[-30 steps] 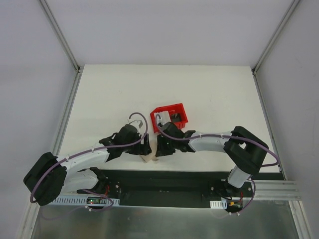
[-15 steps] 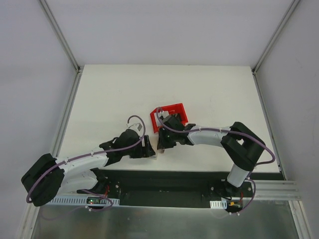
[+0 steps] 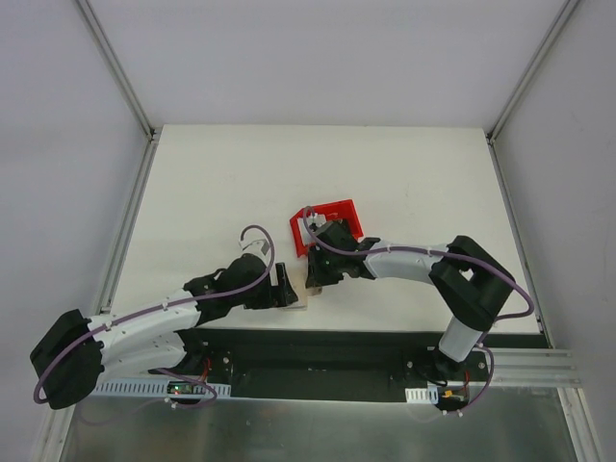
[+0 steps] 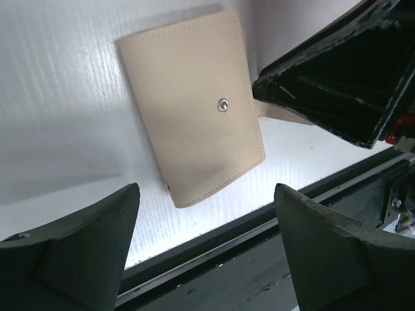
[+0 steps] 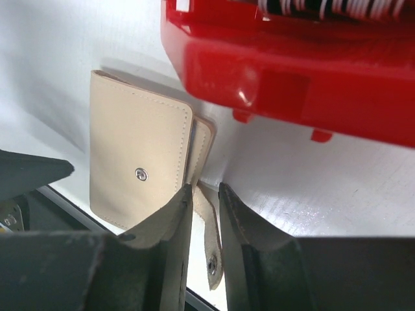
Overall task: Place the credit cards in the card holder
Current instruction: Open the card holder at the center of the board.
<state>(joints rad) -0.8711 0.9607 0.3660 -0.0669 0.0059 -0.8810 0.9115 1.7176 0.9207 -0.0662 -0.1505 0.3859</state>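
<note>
1. At the near edge of the table [image 3: 318,173], furthest left, the left gripper [image 3: 286,287] stands released. Its two fingers [image 4: 84,253] are spread wide and nothing lies between them.
2. Just ahead of those fingertips the card holder [image 4: 191,107] lies flat on the table. It is folded shut, tan outer face up, with the snap stud [image 4: 222,105] showing. Its nearest corner sits in line with the gap between the left fingers and is apart from both.
3. On the side of the holder away from the left fingers, the closing strap [image 5: 211,249] trails loose across the table surface. A second snap shows at its end.
4. The right gripper [image 5: 204,188] is set over that strap. Its fingers [image 5: 249,236] stand close together, one on either side, with the strap in the narrow gap between them. Whether they pinch the strap or only flank it cannot be told. One finger overlaps the holder's edge in the right wrist view.
5. Beyond the right fingertips the red bin [image 5: 279,71] stands on the table, just beside the holder's far end.
6. From overhead, the two grippers face each other with the holder between their fingertips.
</note>
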